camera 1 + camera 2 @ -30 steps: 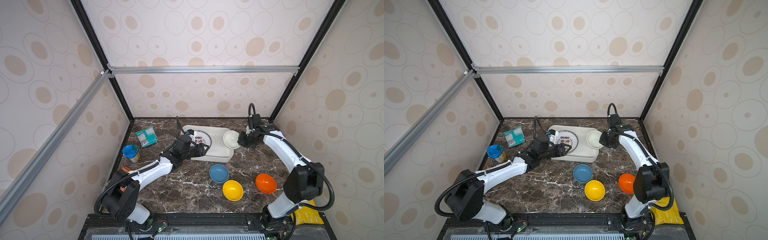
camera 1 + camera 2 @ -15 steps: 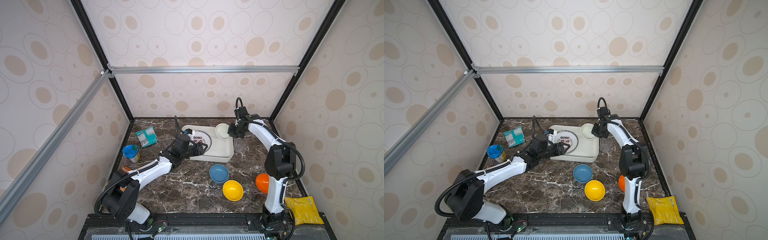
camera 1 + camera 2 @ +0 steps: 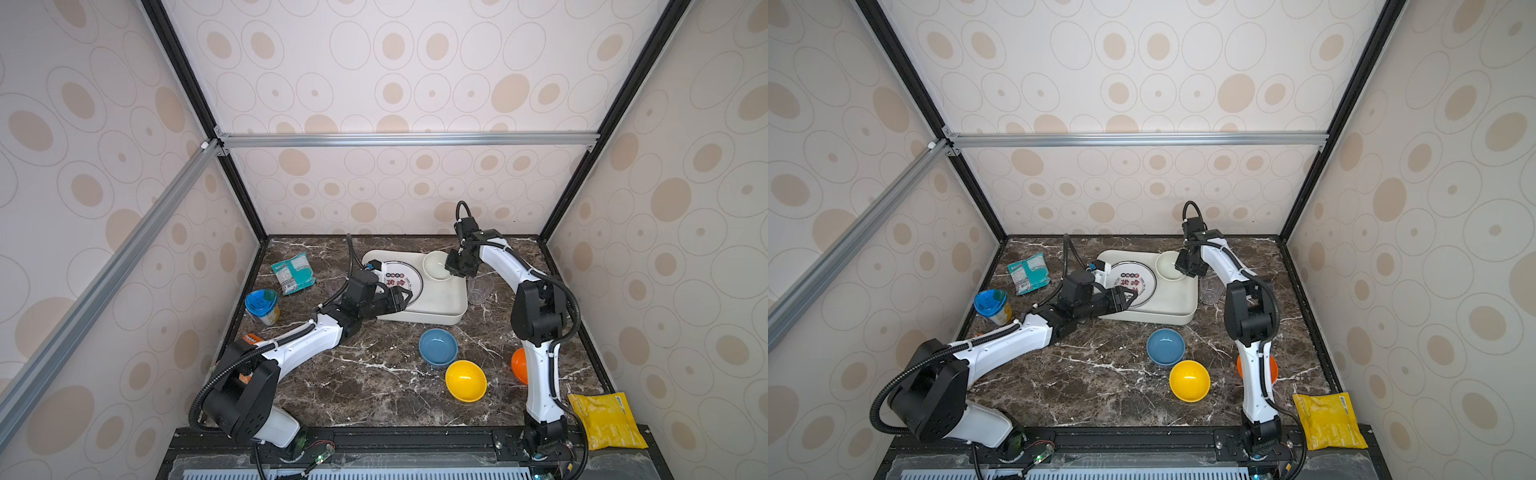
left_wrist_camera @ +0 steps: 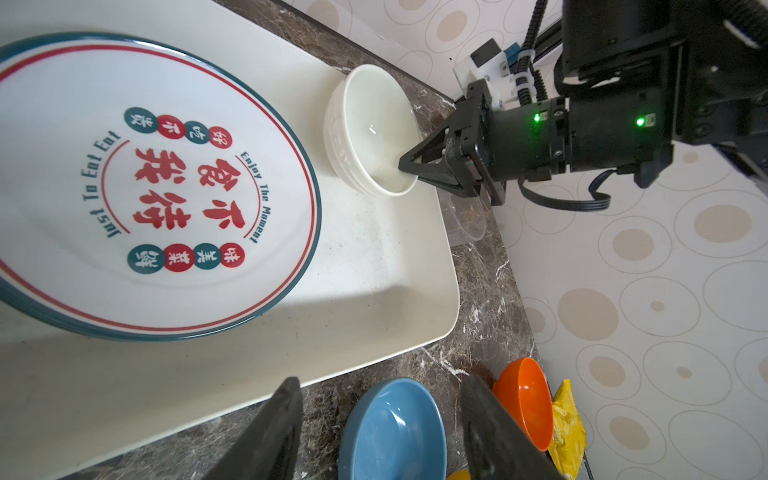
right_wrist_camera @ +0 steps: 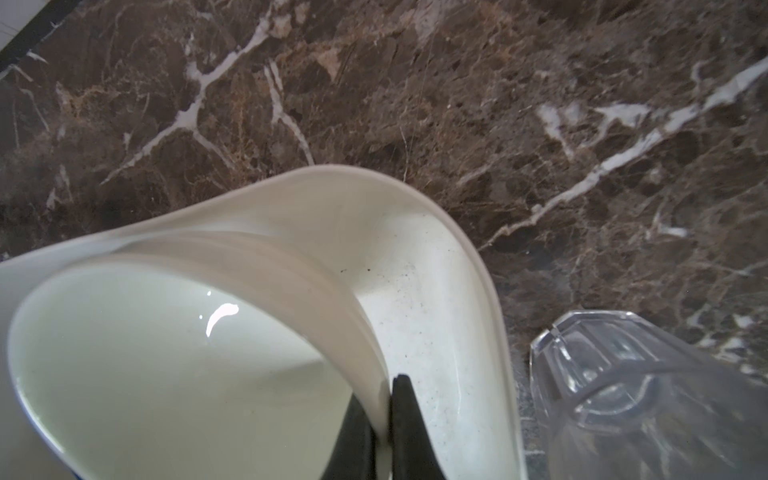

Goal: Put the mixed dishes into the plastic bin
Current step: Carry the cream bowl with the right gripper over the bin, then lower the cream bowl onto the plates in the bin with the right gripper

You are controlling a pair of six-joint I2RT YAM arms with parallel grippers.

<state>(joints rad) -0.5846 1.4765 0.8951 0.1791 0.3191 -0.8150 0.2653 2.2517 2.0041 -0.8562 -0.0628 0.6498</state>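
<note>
Veined brown marble tabletop [image 3: 374,374] bears the smooth, shallow white plastic bin [image 3: 440,309]. Inside lie a glossy round dark-rimmed plate [image 4: 166,187] and a ribbed cream bowl [image 4: 365,124], which is tilted in a corner. The right gripper [image 5: 384,395] pinches the bowl's rim. The bowl's ribbing shows only in the left wrist view. The left gripper [image 4: 380,390] is spread and empty.

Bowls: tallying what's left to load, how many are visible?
4: round cream bowl in the white plastic bin, pinched by the right end effector; blue bowl, yellow bowl and orange bowl on the marble table, last partly hidden.
</note>
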